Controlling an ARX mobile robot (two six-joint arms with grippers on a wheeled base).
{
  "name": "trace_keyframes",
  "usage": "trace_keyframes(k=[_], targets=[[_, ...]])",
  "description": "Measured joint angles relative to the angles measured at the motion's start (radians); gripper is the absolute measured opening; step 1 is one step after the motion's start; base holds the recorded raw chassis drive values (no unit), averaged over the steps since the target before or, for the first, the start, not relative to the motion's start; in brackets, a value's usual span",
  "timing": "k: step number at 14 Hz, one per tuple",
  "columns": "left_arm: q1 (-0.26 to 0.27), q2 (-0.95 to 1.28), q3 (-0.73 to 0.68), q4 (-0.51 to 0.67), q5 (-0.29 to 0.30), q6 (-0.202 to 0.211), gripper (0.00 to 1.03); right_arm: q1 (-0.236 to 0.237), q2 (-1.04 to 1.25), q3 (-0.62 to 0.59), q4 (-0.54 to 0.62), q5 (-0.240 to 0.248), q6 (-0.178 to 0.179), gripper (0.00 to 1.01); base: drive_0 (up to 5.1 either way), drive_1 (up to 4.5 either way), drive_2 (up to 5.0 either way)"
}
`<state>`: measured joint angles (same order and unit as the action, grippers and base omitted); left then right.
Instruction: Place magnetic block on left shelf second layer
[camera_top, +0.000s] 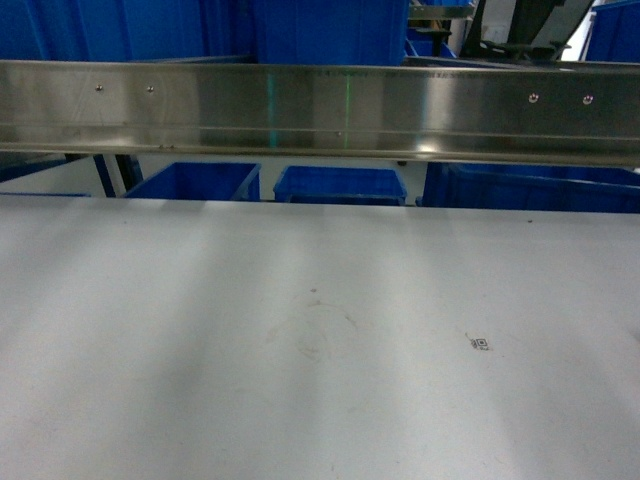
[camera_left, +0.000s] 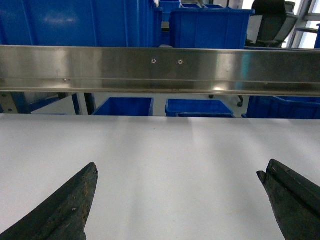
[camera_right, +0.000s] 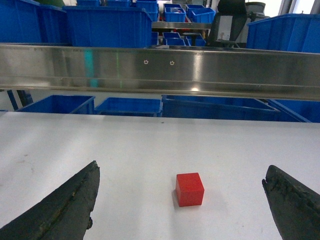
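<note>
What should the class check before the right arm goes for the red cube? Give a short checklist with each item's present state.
1. Right pincer open wide: ok.
2. Magnetic block between its fingers, ahead of them: ok.
3. Block sits flat on the white table, nothing touching it: ok.
4. Left pincer open and empty: ok.
5. Steel beam stands behind the block, apart from it: ok.
6. Left shelf second layer in view: cannot tell.

Neither arm shows in the head view. In the left wrist view the left gripper (camera_left: 177, 200) has its two dark fingers (camera_left: 65, 210) spread wide apart, nothing held between them, tips pointing forward and low. The right gripper (camera_right: 180, 202) matches it in the right wrist view: dark fingers (camera_right: 62, 210) splayed wide, gripping nothing.
</note>
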<state>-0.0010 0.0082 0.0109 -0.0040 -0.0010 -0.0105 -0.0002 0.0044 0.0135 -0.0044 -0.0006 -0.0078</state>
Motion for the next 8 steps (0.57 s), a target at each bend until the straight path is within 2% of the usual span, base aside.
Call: trace_keyframes(k=[8], targets=[[0.0,0.0,0.0,0.0,0.0,0.0,0.98,0.0,0.0,0.0,0.0,0.0,0.0,0.98,0.0,0.0,0.0]])
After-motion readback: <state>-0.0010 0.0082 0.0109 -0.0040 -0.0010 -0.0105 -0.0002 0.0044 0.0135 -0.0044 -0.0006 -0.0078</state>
